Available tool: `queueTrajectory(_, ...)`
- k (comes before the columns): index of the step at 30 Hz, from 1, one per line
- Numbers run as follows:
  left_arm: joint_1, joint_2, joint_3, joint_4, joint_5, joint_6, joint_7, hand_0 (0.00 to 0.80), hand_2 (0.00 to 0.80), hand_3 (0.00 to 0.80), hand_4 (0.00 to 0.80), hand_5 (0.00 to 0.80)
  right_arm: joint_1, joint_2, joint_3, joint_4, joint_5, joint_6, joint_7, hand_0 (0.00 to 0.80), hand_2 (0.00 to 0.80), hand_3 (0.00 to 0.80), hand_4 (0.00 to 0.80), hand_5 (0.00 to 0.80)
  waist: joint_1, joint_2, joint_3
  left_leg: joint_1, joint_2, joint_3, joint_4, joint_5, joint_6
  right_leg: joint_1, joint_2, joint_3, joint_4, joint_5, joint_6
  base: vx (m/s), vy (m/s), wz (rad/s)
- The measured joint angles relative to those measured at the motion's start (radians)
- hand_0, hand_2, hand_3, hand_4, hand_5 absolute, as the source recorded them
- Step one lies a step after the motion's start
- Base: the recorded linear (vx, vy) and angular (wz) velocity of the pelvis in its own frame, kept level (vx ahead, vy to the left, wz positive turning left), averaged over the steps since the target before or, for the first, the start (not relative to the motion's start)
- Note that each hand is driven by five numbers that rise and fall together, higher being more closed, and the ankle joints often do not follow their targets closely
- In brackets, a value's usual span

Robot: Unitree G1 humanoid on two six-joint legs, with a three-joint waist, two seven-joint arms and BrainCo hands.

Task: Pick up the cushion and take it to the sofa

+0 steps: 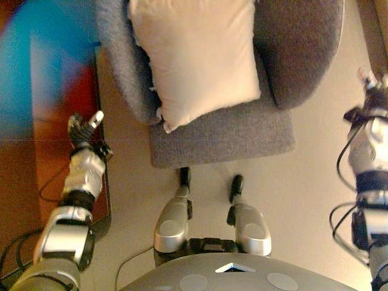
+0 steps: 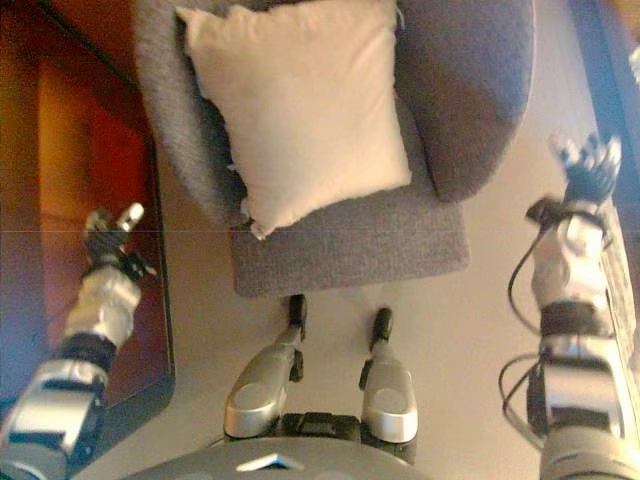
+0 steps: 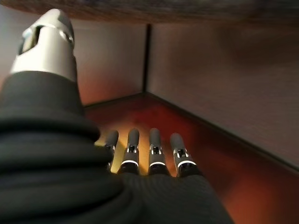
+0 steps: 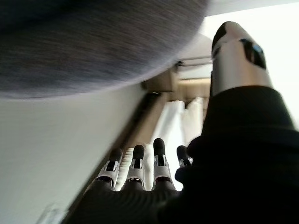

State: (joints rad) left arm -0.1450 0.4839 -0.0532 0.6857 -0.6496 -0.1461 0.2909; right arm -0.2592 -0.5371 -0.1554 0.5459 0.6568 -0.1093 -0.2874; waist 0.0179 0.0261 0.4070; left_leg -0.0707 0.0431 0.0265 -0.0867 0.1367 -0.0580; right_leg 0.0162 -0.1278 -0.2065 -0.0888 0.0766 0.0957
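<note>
There is one cushion [image 2: 300, 110] in the scene. It is cream coloured and square, and it lies on the seat of one grey armchair [image 2: 470, 110], leaning against the chair's left arm and back. One corner of the cushion points toward the front edge of the seat. The armchair is covered with a rough grey fabric, and it stands on a pale floor [image 2: 470, 320] directly in front of the robot.

Neither hand touches the cushion. The left hand [image 1: 85, 130] is at the left side of the armchair, well apart from the cushion, above a dark red surface with a black border [image 1: 104, 200]. In the left wrist view its fingers [image 3: 154, 149] are straight and lie side by side, and the thumb [image 3: 49, 44] stands apart from them, so this hand is spread and holds nothing. Past the fingers this view shows the red surface and a grey wall corner.

The right hand [image 2: 590, 165] is at the right side of the armchair, also well apart from the cushion, over the pale floor. In the right wrist view its fingers [image 4: 159, 158] are straight too, with the thumb [image 4: 236, 51] raised apart, and the hand is empty. The grey side of the armchair fills part of this view above the fingers.

So I count one cushion, one armchair and two empty hands, one on each side of the chair.
</note>
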Motion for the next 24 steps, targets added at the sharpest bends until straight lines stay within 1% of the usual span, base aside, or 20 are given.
queueTrajectory(2,0.101,-0.055,-0.002,0.011,0.054,0.018,-0.036,0.000,0.000,0.000,0.000,0.000,0.100,0.068,-0.001,0.029,-0.029,0.027,0.007,0.000,0.000,0.000,0.000,0.000,-0.001,-0.019,-0.038,0.027,-0.001,0.001,-0.001,-0.011,-0.001,0.026,-0.002,0.000,0.000,-0.010,0.002,0.166,-0.051,0.01)
queueTrajectory(3,0.141,-0.080,-0.002,0.021,0.085,0.042,-0.057,0.000,0.000,0.000,0.000,0.000,0.140,0.100,-0.001,0.067,-0.046,0.039,0.011,0.000,0.000,0.000,0.000,0.000,-0.001,-0.029,-0.064,0.042,-0.001,0.001,-0.001,-0.017,-0.002,0.043,-0.002,0.000,0.000,-0.016,0.002,0.124,-0.056,0.05)
queueTrajectory(4,0.176,-0.102,-0.004,0.057,0.124,0.069,-0.082,0.000,0.000,0.000,0.000,0.000,0.181,0.128,0.001,0.137,-0.061,0.054,0.020,0.000,0.000,0.000,0.000,0.000,-0.001,-0.038,-0.097,0.060,-0.002,0.000,-0.002,-0.024,-0.004,0.062,-0.002,0.000,0.000,-0.025,0.004,0.090,-0.067,0.06)
queueTrajectory(6,0.221,-0.126,-0.005,0.115,0.147,0.103,-0.101,0.000,0.000,0.000,0.000,0.000,0.244,0.157,0.012,0.246,-0.087,0.090,0.033,0.000,0.000,0.000,0.000,0.000,-0.001,-0.049,-0.160,0.077,0.001,-0.001,-0.006,-0.034,-0.007,0.081,-0.001,0.000,0.000,-0.035,0.003,0.072,-0.070,0.04)
queueTrajectory(8,0.242,-0.152,-0.003,0.231,0.174,0.100,-0.095,0.000,0.000,0.000,0.000,0.000,0.268,0.197,0.024,0.396,-0.097,0.096,0.054,0.000,0.000,0.000,0.000,0.000,-0.001,-0.052,-0.205,0.100,0.005,-0.001,-0.007,-0.045,-0.010,0.107,0.002,0.000,0.000,-0.043,0.001,0.067,-0.061,-0.01)
queueTrajectory(10,0.258,-0.181,-0.004,0.351,0.221,0.102,-0.083,0.000,0.000,0.000,0.000,0.000,0.296,0.241,0.072,0.530,-0.140,0.125,0.071,0.000,0.000,0.000,0.000,0.000,-0.001,-0.051,-0.255,0.117,0.009,0.000,-0.008,-0.056,-0.010,0.126,0.005,0.000,0.000,-0.055,-0.001,0.038,-0.024,-0.02)
queueTrajectory(11,0.258,-0.199,-0.004,0.399,0.242,0.115,-0.072,0.000,0.000,0.000,0.000,0.000,0.316,0.258,0.093,0.579,-0.166,0.154,0.087,0.000,0.000,0.000,0.000,0.000,-0.001,-0.047,-0.284,0.116,0.011,0.000,-0.008,-0.057,-0.010,0.125,0.007,0.000,0.000,-0.061,-0.004,0.000,0.000,0.00)
queueTrajectory(14,0.258,-0.242,-0.004,0.543,0.295,0.130,-0.060,0.000,0.000,0.000,0.000,0.000,0.334,0.306,0.159,0.709,-0.260,0.204,0.113,0.000,0.000,0.000,0.000,0.000,-0.002,-0.036,-0.312,0.134,0.018,0.002,-0.007,-0.057,-0.010,0.140,0.013,0.001,-0.002,-0.063,-0.007,0.010,0.002,-0.01)
queueTrajectory(16,0.260,-0.256,-0.003,0.611,0.323,0.174,-0.059,0.000,0.000,0.000,0.000,0.000,0.346,0.336,0.200,0.757,-0.314,0.248,0.134,0.000,0.000,0.000,0.000,0.000,-0.001,-0.033,-0.332,0.145,0.023,0.002,-0.008,-0.058,-0.013,0.146,0.016,0.001,-0.003,-0.066,-0.012,0.000,0.000,0.00)
queueTrajectory(17,0.261,-0.261,-0.003,0.635,0.323,0.199,-0.060,0.000,0.000,0.000,0.000,0.000,0.351,0.346,0.211,0.766,-0.315,0.267,0.142,0.000,0.000,0.000,0.000,0.000,-0.001,-0.028,-0.338,0.148,0.025,0.002,-0.008,-0.059,-0.013,0.153,0.018,0.001,-0.003,-0.067,-0.013,0.000,0.000,0.00)
queueTrajectory(18,0.261,-0.267,-0.002,0.654,0.323,0.223,-0.073,0.000,0.000,0.000,0.000,0.000,0.355,0.353,0.209,0.771,-0.313,0.280,0.145,0.000,0.000,0.000,0.000,0.000,-0.001,-0.032,-0.349,0.150,0.026,0.002,-0.008,-0.059,-0.013,0.153,0.019,0.001,-0.004,-0.067,-0.013,0.000,0.000,0.00)
queueTrajectory(21,0.269,-0.287,-0.004,0.673,0.339,0.286,-0.127,0.000,0.000,0.000,0.000,0.000,0.364,0.350,0.211,0.771,-0.351,0.293,0.149,0.000,0.000,0.000,0.000,0.000,-0.002,-0.028,-0.376,0.152,0.026,0.004,-0.008,-0.059,-0.013,0.153,0.018,0.001,-0.003,-0.067,-0.013,0.000,0.010,0.00)
queueTrajectory(22,0.269,-0.293,-0.005,0.672,0.344,0.302,-0.146,0.000,0.000,0.000,0.000,0.000,0.364,0.348,0.213,0.771,-0.377,0.293,0.152,0.000,0.000,0.000,0.000,0.000,-0.002,-0.033,-0.380,0.152,0.026,0.004,-0.008,-0.059,-0.013,0.153,0.018,0.001,-0.003,-0.067,-0.013,0.000,0.000,0.00)
queueTrajectory(24,0.269,-0.291,-0.007,0.670,0.353,0.320,-0.161,0.000,0.000,0.000,0.000,0.000,0.364,0.342,0.232,0.768,-0.422,0.294,0.160,0.000,0.000,0.000,0.000,0.000,-0.002,-0.029,-0.391,0.155,0.026,0.005,-0.008,-0.059,-0.013,0.155,0.019,0.002,-0.003,-0.067,-0.013,0.000,0.000,0.00)
